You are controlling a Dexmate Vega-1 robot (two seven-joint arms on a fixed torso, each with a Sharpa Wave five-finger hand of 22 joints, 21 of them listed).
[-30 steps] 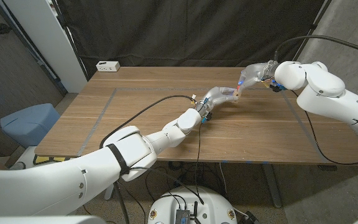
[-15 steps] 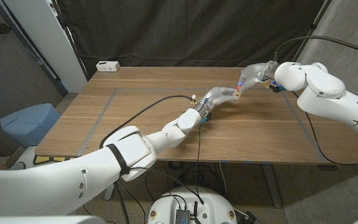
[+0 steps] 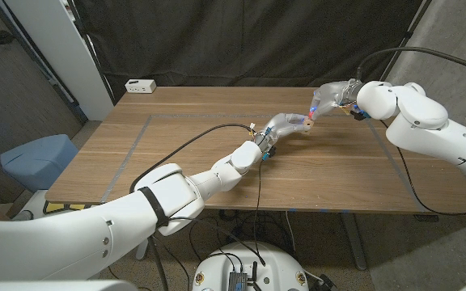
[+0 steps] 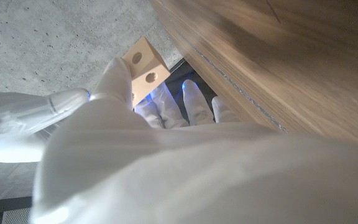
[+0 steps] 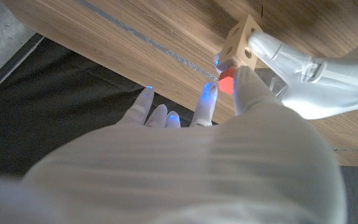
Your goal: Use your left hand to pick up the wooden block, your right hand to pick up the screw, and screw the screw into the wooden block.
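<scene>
Block (image 5: 241,42) | small, light, hard wood with holes, held up over the bench (image 3: 176,153) by left hand (image 3: 285,124), fingers on its sides | right hand (image 3: 328,99) pinches red screw (image 5: 227,81) at a hole, probably slippery; grip its head

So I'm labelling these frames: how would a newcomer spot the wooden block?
Start at the wooden table; above its far right part the two white hands meet. The left hand holds the block there: a small pale cube with round holes, red-headed screw at one face.
</scene>
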